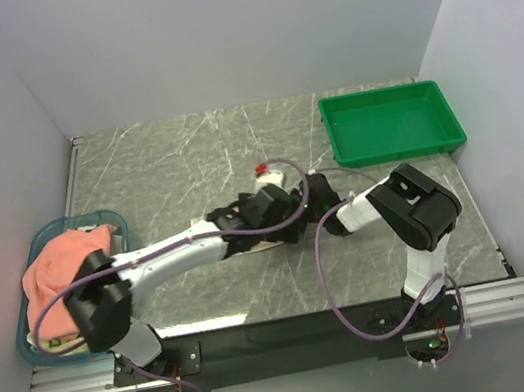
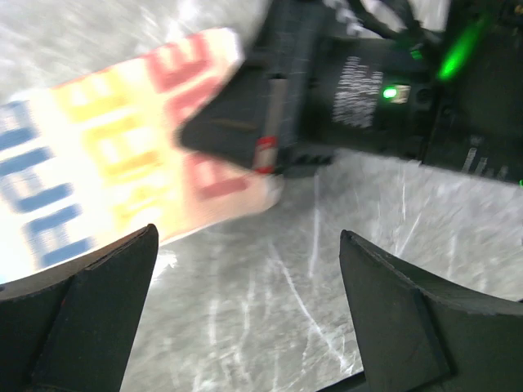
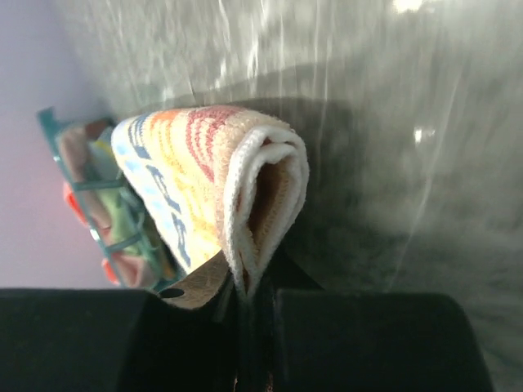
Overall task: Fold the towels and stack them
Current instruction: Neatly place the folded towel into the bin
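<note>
Over the middle of the desk: cream lettered towel, folded double, pinched at one edge by the right claw, pressed tight on the cloth. Just beside it, left claw spread wide, gripping nothing. Off at the left edge, blue basket heaped with a salmon-pink towel — far right, green tray.

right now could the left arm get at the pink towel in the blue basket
Probably yes: the left claw is open and empty, and the pink towel lies uncovered in the blue basket beside that arm.
</note>
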